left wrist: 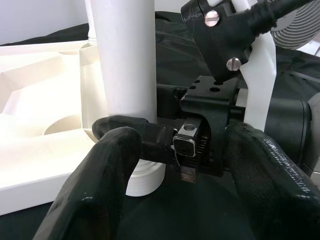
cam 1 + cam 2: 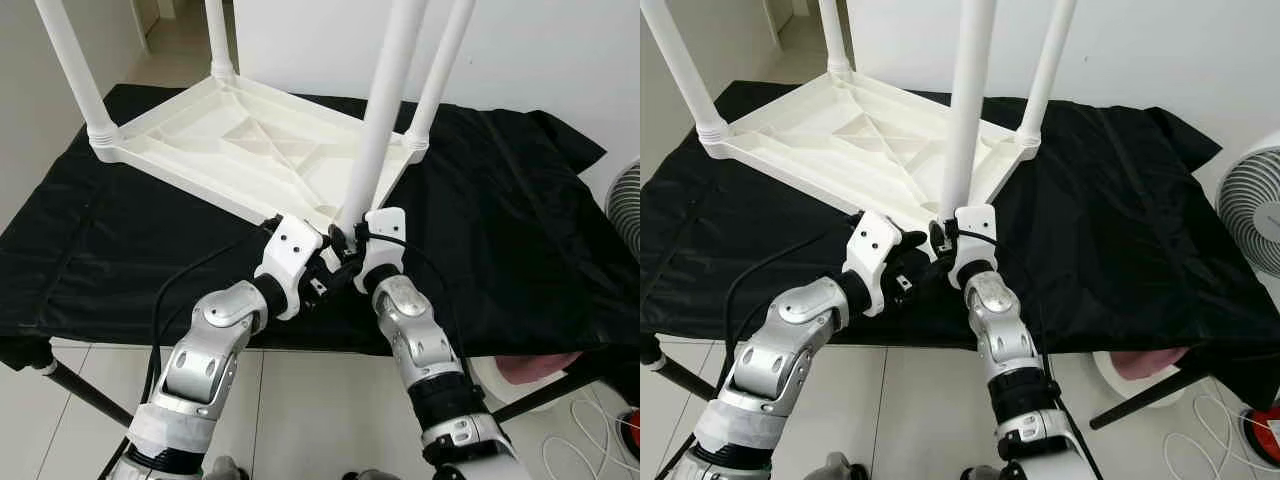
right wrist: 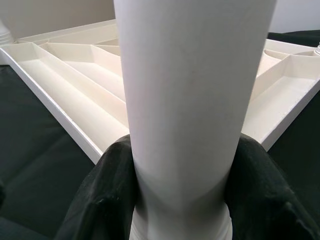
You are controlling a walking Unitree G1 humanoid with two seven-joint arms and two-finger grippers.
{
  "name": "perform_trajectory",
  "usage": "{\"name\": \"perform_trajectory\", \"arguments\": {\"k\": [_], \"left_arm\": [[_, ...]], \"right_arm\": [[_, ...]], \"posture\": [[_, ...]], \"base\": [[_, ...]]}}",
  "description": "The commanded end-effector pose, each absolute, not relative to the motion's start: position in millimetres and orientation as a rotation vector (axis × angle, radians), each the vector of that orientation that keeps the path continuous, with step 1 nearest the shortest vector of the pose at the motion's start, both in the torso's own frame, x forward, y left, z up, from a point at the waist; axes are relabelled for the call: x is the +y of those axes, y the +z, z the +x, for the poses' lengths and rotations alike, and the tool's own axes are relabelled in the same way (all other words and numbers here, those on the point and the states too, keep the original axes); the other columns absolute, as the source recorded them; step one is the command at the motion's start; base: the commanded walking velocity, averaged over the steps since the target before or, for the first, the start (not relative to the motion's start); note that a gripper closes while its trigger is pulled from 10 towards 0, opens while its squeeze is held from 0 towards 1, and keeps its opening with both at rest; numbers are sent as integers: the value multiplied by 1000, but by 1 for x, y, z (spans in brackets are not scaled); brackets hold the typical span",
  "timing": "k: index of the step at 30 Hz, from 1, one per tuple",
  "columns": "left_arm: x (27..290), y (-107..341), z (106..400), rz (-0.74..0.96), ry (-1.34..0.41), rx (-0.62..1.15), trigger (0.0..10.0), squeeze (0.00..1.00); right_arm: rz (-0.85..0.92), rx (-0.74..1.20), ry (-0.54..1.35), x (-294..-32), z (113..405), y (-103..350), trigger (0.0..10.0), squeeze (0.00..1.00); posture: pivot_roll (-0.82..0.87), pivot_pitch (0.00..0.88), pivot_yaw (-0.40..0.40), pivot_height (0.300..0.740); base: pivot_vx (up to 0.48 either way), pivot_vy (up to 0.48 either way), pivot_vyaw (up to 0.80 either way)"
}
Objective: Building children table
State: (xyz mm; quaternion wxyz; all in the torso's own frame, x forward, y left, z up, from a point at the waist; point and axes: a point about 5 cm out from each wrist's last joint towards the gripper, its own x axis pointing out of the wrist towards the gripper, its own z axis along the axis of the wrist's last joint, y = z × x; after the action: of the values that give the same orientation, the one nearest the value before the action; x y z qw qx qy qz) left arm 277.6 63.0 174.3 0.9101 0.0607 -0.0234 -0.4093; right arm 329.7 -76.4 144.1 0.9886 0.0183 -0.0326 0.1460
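Note:
A white plastic children's table [image 2: 230, 140] lies upside down on a black cloth [image 2: 500, 220], with its legs pointing up. My right gripper [image 2: 352, 240] is shut on the near leg [image 2: 380, 120] just above its socket at the near corner. In the right wrist view both black fingers [image 3: 115, 185] press against that leg [image 3: 190, 100]. My left gripper [image 2: 330, 265] hovers open right beside the same corner, its fingers [image 1: 115, 185] spread wide, facing the leg [image 1: 125, 60] and the right gripper's finger wrapped around it.
Three other legs [image 2: 75, 70] stand at the far and side corners. A white fan [image 2: 1250, 210] stands at the right, off the cloth's edge. Cables [image 2: 600, 430] and a pink and white object [image 2: 530, 370] lie on the tiled floor below.

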Motion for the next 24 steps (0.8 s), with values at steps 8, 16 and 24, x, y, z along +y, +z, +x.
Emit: {"name": "perform_trajectory", "arguments": {"k": [8,16,24], "left_arm": [[64,170,278,125,-786,-32,10000,0],[63,171,279,126,-792,-37,10000,0],[65,172,280,134,-793,-39,10000,0]], "right_arm": [[49,-147,349,-80,326,165,10000,1000],[-81,-179,629,-98,329,179,10000,0],[-170,-90,775,-121,347,172,10000,0]], "posture": [[-44,26,-47,740],[-48,18,-36,740],[-44,16,-22,740]], "base": [[0,0,0],[0,0,0],[0,0,0]]}}
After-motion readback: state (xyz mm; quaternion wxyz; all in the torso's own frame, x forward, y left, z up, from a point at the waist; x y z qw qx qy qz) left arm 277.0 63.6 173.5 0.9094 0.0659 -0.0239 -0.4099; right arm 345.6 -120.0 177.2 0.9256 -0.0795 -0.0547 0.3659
